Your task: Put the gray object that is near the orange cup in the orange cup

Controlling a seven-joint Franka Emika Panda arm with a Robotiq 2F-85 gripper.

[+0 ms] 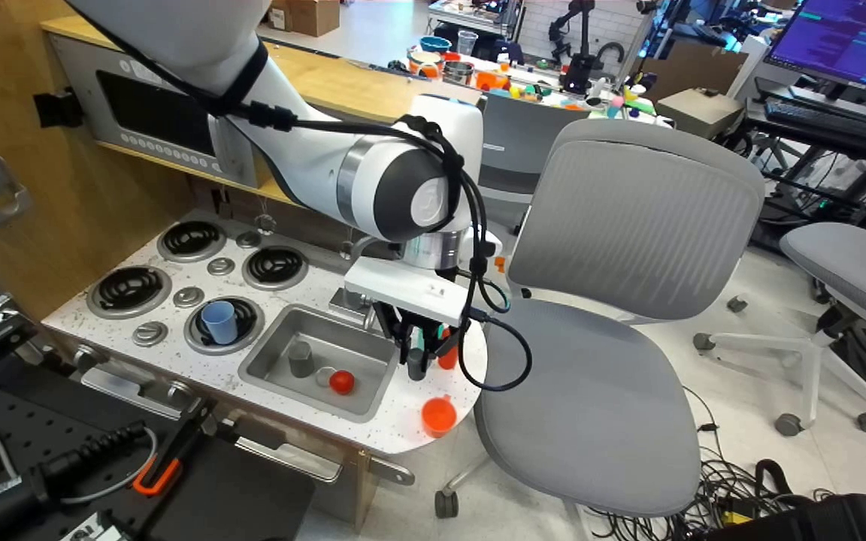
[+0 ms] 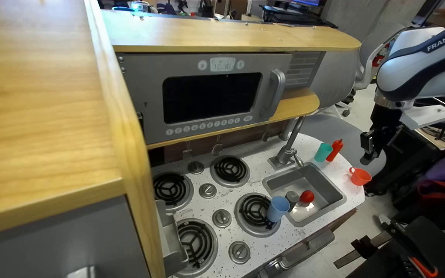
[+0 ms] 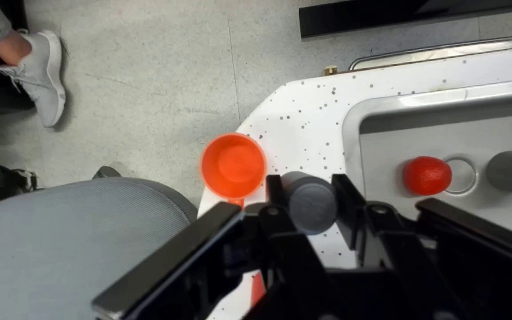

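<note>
The orange cup stands upright at the rounded end of the white counter, and it also shows in an exterior view and in the wrist view. My gripper is shut on a gray cylinder, which hangs between the fingertips above the counter. In the wrist view the cylinder is to the right of the cup and apart from it. The held cylinder shows below the fingers in both exterior views. The cup's inside looks empty in the wrist view.
The sink holds another gray cylinder and a red round item. A faucet, a green cup and a red bottle stand behind. A blue cup is on a burner. A gray chair adjoins the counter.
</note>
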